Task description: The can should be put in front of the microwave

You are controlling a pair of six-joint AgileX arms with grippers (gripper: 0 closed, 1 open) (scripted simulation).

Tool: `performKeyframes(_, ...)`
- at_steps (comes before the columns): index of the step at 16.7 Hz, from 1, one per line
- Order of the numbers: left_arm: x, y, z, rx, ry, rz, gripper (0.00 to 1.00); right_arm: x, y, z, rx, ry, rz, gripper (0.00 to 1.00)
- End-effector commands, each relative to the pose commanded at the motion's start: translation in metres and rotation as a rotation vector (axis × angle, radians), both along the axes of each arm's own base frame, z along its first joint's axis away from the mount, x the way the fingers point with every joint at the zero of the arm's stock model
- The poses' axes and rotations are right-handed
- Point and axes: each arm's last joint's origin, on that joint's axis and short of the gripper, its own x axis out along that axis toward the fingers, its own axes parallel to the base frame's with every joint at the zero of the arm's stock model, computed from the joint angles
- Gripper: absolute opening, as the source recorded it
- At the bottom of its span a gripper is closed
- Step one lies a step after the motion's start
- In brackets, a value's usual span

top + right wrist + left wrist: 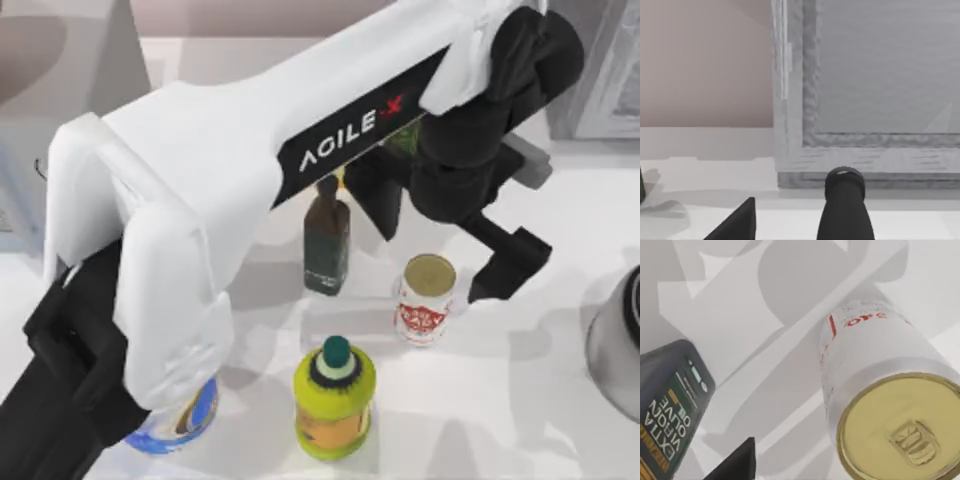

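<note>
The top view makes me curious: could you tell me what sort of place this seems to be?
Probably a kitchen-style worktop in a rendered simulation: a white table holds a can, a dark olive oil bottle and a yellow-green bottle. The left gripper hovers open over the can.

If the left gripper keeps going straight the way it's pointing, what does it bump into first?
Most likely the can. The left gripper hangs open just above it, pointing down at the table, and in the left wrist view the can's gold top sits close ahead, a bit off-centre. Depth is hard to judge, so a finger might slip past its side.
</note>
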Motion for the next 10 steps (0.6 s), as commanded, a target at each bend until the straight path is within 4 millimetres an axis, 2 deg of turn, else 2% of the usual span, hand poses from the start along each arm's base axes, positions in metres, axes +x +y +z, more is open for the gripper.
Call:
performKeyframes(5, -0.004, -0.006, -0.028, -0.001, -0.001, -0.002, 1.00, 0.000, 0.000, 0.000, 0.000, 0.000, 0.000, 1.00)
performKeyframes(10, -0.002, -0.002, -0.054, -0.001, 0.000, -0.004, 1.00, 0.000, 0.000, 0.000, 0.000, 0.000, 0.000, 1.00)
